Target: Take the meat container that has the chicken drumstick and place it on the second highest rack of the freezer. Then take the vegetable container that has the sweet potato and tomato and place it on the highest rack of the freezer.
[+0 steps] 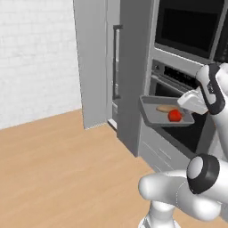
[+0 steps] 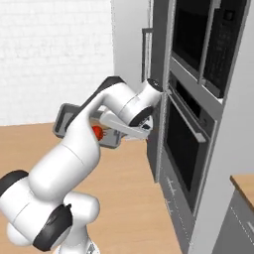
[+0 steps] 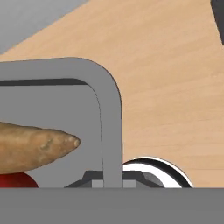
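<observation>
vegetable container (image 1: 153, 116) held aloft before the oven (image 2: 186, 144) | gripper (image 3: 112, 183) clamped on its rim | sweet potato (image 3: 33, 146) cut off at frame edge | tomato (image 1: 175, 116) beside it

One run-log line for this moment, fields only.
tool: shut on vegetable container rim | contents: sweet potato, tomato | carried above floor

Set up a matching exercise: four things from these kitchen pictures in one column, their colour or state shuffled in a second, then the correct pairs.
Things:
1. round tomato
2. long tapered sweet potato
3. shallow grey rectangular container
4. two-finger gripper

States:
A. brown, lying in the tray
B. carried above the wooden floor
C. red
D. shut on the container's rim

Pairs: 1-C, 2-A, 3-B, 4-D
</observation>
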